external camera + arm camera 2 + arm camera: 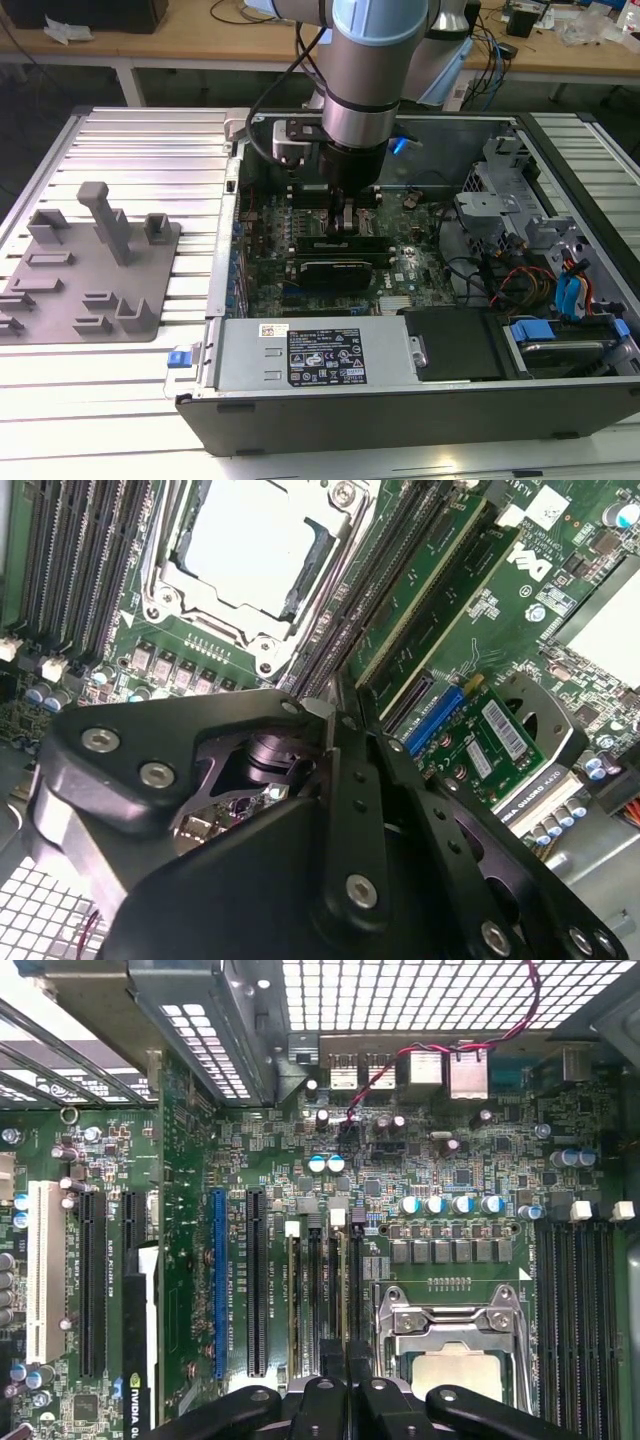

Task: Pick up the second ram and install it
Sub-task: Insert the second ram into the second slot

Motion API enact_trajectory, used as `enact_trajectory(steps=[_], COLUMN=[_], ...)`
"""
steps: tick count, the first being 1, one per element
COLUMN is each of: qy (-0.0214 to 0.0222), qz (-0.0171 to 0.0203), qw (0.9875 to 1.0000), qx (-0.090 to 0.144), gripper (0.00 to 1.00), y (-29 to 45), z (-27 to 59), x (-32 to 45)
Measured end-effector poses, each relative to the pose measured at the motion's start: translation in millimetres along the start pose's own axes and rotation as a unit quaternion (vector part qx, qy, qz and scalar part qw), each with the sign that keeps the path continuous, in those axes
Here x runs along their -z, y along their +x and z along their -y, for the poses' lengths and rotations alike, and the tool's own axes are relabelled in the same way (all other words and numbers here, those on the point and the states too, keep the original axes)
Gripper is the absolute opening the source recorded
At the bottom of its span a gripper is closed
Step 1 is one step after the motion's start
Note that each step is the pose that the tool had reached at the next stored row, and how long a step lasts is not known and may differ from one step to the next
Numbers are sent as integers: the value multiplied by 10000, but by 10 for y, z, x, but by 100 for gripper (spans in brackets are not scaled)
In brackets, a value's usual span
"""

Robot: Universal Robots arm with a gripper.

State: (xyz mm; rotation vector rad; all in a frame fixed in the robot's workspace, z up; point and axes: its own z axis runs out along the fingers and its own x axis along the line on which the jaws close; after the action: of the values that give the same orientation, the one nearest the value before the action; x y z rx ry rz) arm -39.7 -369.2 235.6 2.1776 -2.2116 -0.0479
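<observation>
Fingers (360,780) are drawn together, their tips low over the memory slots (322,1300) beside the processor socket (250,550). The second ram (415,605) stands on edge in a slot just past them. It looks light, stiff and brittle, so it is best held by its long top edge, clear of the chips.

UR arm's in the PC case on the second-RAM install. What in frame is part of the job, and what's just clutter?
Job: gripper, down in the case over the slots; second ram, green stick standing among them; black memory slots.
Lying about: grey fixture on the table outside the case; power supply; CPU socket.
</observation>
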Motion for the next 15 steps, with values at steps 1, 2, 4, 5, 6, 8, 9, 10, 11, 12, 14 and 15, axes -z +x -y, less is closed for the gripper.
enact_trajectory(steps=[1, 2, 4, 5, 6, 8, 9, 10, 11, 12, 14, 15], qy=[0, 0, 0, -1, 0, 0, 0, 0, 0, -1, 0, -1], qz=[0, 0, 0, 0, 1, 2, 3, 7, 8, 8, 9, 9], qw=[10000, 10000, 10000, 10000, 10000, 10000, 10000, 10000, 10000, 10000, 10000, 10000], qx=[0, -3, -8, -8, -9, -9, -8, -8, -8, -8, -8, -8], gripper=[9, 9, 9, 9, 9, 9, 9, 9, 9, 9, 9, 9], y=[0, 1, 1, 1, 0, 0, 0, 0, 0, 0, 0, 0], z=[0, 0, 0, 0, 1, 5, 6, 6, 6, 6, 6, 6], x=[0, -2, -9, -9, -10, -11, -12, -17, -18, -18, -18, -18])
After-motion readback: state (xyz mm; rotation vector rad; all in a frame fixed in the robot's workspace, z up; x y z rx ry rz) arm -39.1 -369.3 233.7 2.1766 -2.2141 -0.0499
